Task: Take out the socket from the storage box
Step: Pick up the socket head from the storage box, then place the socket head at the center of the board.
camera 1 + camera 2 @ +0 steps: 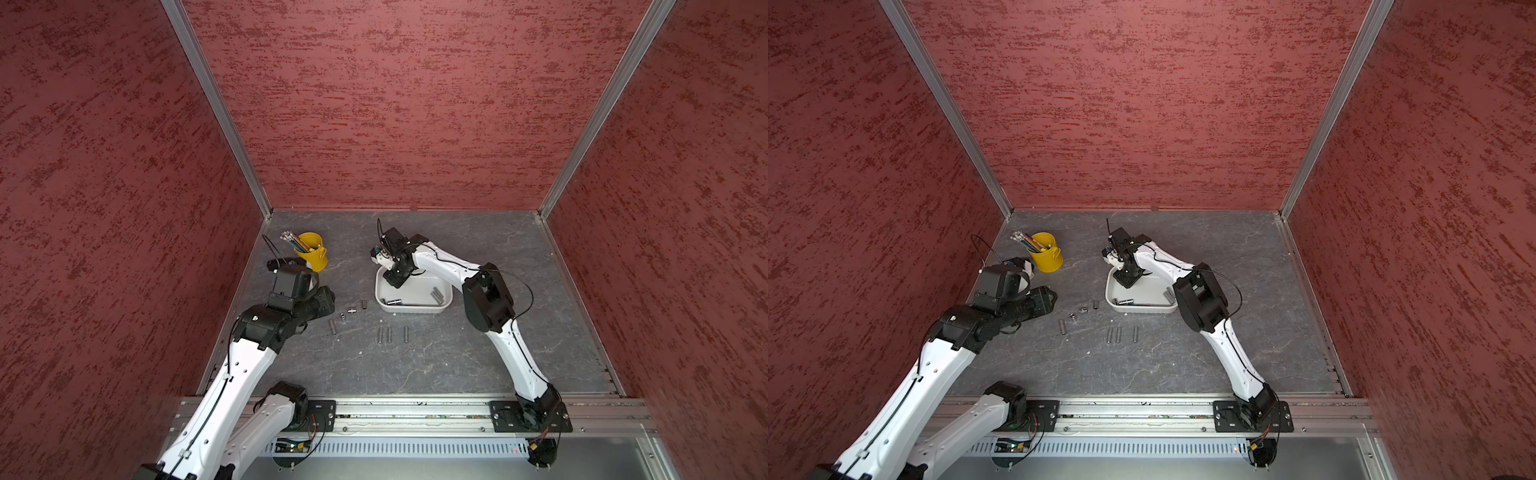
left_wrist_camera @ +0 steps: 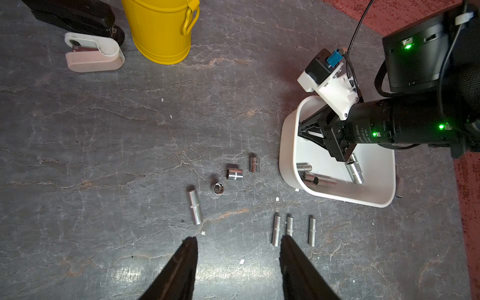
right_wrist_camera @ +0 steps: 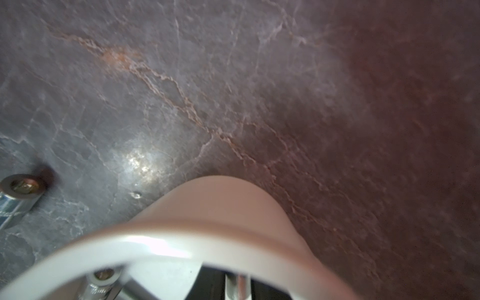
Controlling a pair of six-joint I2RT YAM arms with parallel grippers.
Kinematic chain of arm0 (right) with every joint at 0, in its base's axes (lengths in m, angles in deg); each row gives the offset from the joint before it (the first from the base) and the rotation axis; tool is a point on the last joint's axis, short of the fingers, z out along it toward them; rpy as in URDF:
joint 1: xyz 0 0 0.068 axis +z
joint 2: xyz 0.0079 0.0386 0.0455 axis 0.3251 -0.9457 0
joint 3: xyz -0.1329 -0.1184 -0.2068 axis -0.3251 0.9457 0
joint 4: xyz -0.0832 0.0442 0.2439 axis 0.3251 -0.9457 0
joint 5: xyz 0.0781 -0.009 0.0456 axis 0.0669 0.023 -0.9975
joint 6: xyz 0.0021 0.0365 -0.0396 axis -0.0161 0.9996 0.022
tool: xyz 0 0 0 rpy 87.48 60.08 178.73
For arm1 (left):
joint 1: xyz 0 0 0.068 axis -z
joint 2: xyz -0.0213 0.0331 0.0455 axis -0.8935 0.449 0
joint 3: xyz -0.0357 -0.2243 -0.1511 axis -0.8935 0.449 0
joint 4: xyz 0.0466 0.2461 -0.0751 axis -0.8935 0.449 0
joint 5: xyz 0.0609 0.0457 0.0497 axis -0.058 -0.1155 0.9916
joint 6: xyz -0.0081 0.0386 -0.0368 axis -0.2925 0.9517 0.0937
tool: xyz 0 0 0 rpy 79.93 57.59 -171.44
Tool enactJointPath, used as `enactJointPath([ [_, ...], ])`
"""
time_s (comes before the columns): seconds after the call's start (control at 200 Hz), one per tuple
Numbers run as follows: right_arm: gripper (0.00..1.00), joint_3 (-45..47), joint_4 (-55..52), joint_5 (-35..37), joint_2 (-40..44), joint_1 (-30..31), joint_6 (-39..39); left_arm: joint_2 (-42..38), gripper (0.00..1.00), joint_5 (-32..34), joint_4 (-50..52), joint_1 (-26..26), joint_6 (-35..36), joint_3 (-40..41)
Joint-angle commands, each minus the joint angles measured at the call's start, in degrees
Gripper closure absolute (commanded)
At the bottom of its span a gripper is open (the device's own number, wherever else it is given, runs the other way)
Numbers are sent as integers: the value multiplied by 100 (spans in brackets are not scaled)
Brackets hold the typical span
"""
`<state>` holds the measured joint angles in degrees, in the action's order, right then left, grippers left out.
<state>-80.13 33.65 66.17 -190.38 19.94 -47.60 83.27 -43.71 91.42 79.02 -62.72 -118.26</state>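
My white, shallow, rounded-rectangle plastic storage box (image 1: pixel 415 309) sits flat on the table. Inside it, two slim chrome steel sockets (image 2: pixel 318 179) lie touching by one wall, and a thicker pair (image 2: pixel 355 171) lies side by side further in. A shiny socket (image 3: pixel 237 285) shows, blurred, between the fingers of my right pincer (image 2: pixel 304 131), low in the box near a corner. Outside, near the box, lie three short sockets (image 2: pixel 235 174), one long socket (image 2: pixel 194 210) and three slim ones (image 2: pixel 289 227) in a row.
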Motion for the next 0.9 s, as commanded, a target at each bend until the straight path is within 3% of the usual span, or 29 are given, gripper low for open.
enactJointPath([
  [0.0, 88, 8, -71, 41, 270, 10, 306, -25, 46, -59, -82, -50, 84, 50],
  [0.436, 91, 1762, 228, 60, 2575, -237, 2241, 16, 46, 57, -17, -50, 62, 43],
  [0.621, 90, 3357, 619, 352, 3958, -856, 3029, 17, 46, -10, -35, -50, 70, 48],
  [0.897, 90, 5743, 1115, 121, 5491, -2422, 3887, 21, 45, -58, -35, -50, 88, 39],
])
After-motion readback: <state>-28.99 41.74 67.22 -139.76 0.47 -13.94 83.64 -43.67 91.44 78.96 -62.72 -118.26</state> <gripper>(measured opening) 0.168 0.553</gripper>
